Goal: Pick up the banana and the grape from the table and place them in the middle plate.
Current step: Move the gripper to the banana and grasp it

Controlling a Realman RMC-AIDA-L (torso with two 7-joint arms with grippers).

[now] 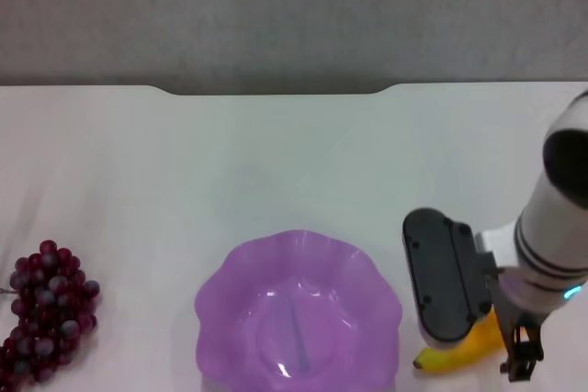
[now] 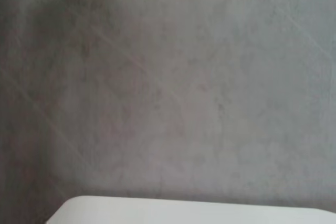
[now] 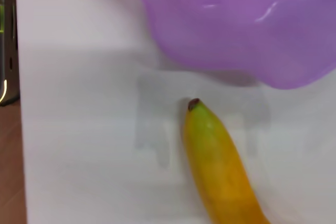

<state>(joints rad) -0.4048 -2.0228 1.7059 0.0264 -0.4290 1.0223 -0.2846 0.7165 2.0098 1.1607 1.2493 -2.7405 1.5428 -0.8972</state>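
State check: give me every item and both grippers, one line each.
banana: lying on the table, outside the plate, not grasped.
grape: on the table at the robot's left, untouched.
middle plate: upright, empty.
right gripper: above the banana; fingers open.
left gripper: not in view.

The broad plain white tabletop (image 1: 276, 162), with its dark notched far edge, is carrying three things. A translucent purple plastic dish with a wavy scalloped rim (image 1: 230, 282) is sitting at the near middle. A bunch of small dark red-purple grapes (image 1: 48, 309) is lying well to its left. A curved yellow-orange banana with a greenish tip (image 3: 223, 169) is lying just beside the dish's right edge.
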